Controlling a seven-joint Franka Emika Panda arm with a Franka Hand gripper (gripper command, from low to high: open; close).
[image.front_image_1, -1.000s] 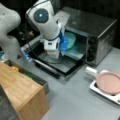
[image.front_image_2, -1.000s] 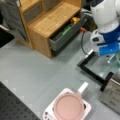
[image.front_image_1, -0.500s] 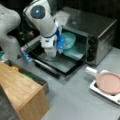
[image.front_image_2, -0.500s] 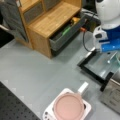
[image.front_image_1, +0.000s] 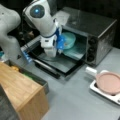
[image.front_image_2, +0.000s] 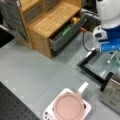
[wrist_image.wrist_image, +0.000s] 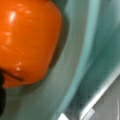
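Where the open toaster oven (image.front_image_1: 100, 37) stands on the grey table (image.front_image_1: 75, 100), a teal bowl (image.front_image_1: 68, 40) is seen just inside its mouth, resting on a teal tray (image.front_image_1: 77, 51) above the dropped glass door (image.front_image_1: 60, 63). Boxy, brushed metal forms the oven's shell, with dark round knobs down its front panel, and the door is a flat dark pane in a black frame. Smooth, glossy and rounded, the bowl is shown close up in the wrist view (wrist_image.wrist_image: 82, 62), where a shiny orange rounded object (wrist_image.wrist_image: 27, 40) lies against its curved inner wall. Bent over the door in a front view, the white arm (image.front_image_1: 41, 17) is angled down with its wrist turned toward the oven mouth, and the blue-trimmed gripper (image.front_image_1: 60, 42) is set at the bowl's rim. Whether the fingers are parted or closed, and whether anything is held, cannot be told. In a front view the gripper (image.front_image_2: 110, 46) is seen over the door (image.front_image_2: 100, 67) near the right edge. A pink round pan (image.front_image_1: 110, 82) sits on a white square base (image.front_image_1: 100, 91) well apart from the oven, and a wooden cabinet (image.front_image_2: 47, 22) with an open grey drawer (image.front_image_2: 65, 35) stands near the top left in a front view.
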